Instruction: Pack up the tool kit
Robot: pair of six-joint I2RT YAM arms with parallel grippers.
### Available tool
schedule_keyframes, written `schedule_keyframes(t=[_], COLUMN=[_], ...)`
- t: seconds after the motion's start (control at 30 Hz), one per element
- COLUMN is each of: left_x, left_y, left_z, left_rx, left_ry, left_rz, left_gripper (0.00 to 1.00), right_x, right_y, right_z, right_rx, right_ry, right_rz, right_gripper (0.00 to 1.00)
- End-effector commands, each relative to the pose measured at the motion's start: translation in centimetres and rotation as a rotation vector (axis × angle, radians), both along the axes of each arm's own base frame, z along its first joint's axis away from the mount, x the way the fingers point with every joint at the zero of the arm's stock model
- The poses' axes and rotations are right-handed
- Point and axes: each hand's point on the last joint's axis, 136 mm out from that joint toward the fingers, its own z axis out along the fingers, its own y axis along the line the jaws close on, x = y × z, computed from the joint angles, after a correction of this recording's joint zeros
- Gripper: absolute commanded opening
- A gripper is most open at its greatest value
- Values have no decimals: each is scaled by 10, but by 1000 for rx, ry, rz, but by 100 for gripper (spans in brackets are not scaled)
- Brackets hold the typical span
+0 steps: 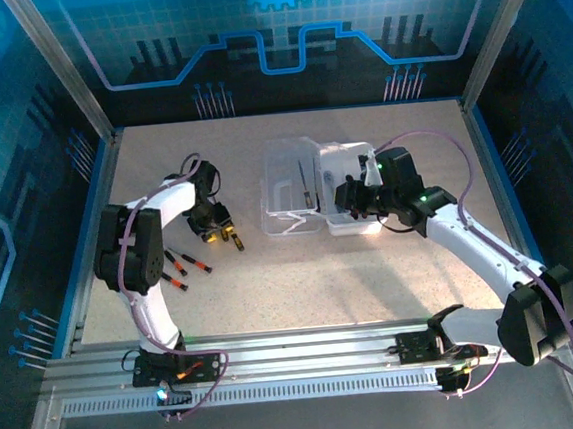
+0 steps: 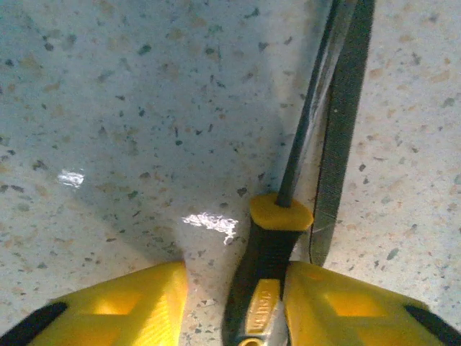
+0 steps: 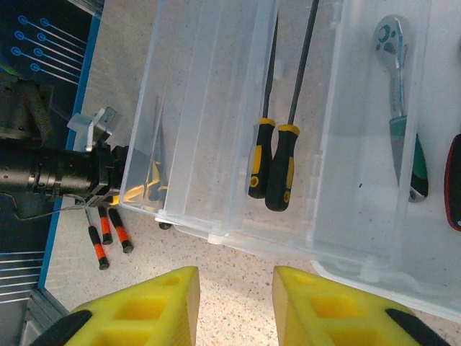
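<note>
So the clear plastic case (image 1: pixel 281 175) sits open about mid-table, a bit toward the far edge. It's got two yellow-and-black screwdrivers (image 3: pixel 274 162) in one section and the ratchet wrench (image 3: pixel 398 108) in the section next to it, plus something red (image 3: pixel 454 180) cut off at the side. The piece in play is the loose yellow-and-black screwdriver (image 2: pixel 279 213), lying flat on the table (image 2: pixel 130 108) left of the case. The left claw (image 2: pixel 234 281) is down on it, partly open with the handle between the pads. One pad looks right up against the handle and the other has a clear gap, so I wouldn't call it gripped yet. The right claw (image 3: pixel 236 288) hangs at the case's near edge, moderately open and holding nothing. Three red-handled screwdrivers (image 3: pixel 105 229) wait nearer the left edge. My worry: with contact on one side only, the squeeze could shove or roll the handle and leave a skewed pinch. The hold is way back at the handle end too, so that long shaft may droop or swing on the lift and clip the case wall. There's also a dark strip (image 2: pixel 344 122) beside the shaft, shadow or second tool, can't tell. If it's a tool it could get dragged along. And the case looks light, so a bump from either arm might slide it.
</note>
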Motion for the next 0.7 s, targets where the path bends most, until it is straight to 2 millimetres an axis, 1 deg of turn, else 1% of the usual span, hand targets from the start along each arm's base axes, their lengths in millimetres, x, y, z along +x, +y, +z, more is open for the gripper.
schedule_keyframes(t=[0.0, 0.3, 0.37, 0.4, 0.5, 0.6, 0.67], left_x=[6, 10, 9, 9, 10, 14, 16], left_y=[6, 6, 6, 6, 8, 12, 14], left_z=[-7, -13, -11, -9, -4, -2, -3], left_rx=[35, 45, 40, 42, 56, 69, 80], left_ry=[5, 13, 12, 11, -2, -4, 1], left_rz=[-18, -31, -31, -32, -41, -41, -38], left_gripper=[36, 27, 29, 33, 39, 39, 38], right_x=[-2, -1, -1, -1, 0, 0, 1], right_y=[8, 10, 10, 9, 10, 11, 11], right_z=[-3, -3, -2, -1, 0, -1, 0], right_rx=[19, 23, 22, 22, 22, 24, 26], right_ry=[10, 10, 9, 7, 5, 8, 5], right_rz=[26, 31, 30, 28, 28, 31, 32], right_gripper=[33, 33, 33, 33, 33, 33, 33])
